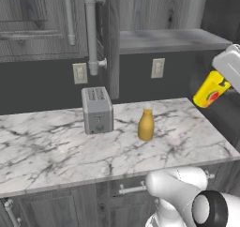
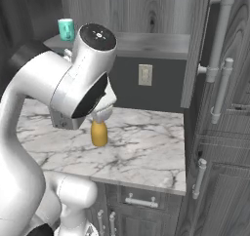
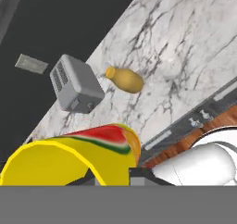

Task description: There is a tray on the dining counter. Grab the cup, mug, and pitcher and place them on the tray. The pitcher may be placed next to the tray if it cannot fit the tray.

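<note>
claw [image 1: 220, 86] pinches the cup [image 1: 210, 90] tilted in the air; light, rigid, likely slick, so grip its wall firmly

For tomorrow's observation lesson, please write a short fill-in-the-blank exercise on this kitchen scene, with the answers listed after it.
1. The gripper holds the yellow ____ in the air, tilted.
2. The mustard pitcher stands upright on the marble worktop, beside the grey ____.
3. The teal mug sits on the ____ above the worktop.
4. The pitcher's colour is mustard-____.

Missing words: cup; toaster; shelf; yellow
</note>
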Tool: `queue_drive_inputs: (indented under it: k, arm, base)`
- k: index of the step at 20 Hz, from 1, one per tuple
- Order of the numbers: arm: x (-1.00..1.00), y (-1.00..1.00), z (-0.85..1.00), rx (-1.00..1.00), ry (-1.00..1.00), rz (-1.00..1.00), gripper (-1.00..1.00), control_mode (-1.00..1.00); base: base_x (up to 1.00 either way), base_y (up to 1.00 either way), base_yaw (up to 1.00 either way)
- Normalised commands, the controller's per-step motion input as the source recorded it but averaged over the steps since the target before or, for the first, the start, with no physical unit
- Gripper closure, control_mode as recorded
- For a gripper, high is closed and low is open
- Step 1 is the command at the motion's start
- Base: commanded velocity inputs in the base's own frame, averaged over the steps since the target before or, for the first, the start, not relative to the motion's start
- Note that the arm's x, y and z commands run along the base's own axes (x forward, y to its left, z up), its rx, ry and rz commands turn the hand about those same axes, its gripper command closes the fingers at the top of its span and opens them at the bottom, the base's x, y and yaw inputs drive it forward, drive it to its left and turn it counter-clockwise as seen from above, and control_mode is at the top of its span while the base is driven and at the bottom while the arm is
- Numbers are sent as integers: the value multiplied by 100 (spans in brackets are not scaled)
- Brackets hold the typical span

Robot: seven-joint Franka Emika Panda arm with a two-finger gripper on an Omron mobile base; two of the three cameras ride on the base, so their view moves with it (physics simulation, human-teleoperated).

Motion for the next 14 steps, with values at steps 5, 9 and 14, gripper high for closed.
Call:
queue_drive_inputs:
  k: [5,9,14]
  arm:
    - [-7,35,-2,-15,25,24,100,-100]
    - [0,35,-12,-13,22,21,100,-100]
    - [4,9,-24,-7,9,23,100,-100]
  base:
    - [0,0,0]
    - [0,0,0]
    - [0,0,0]
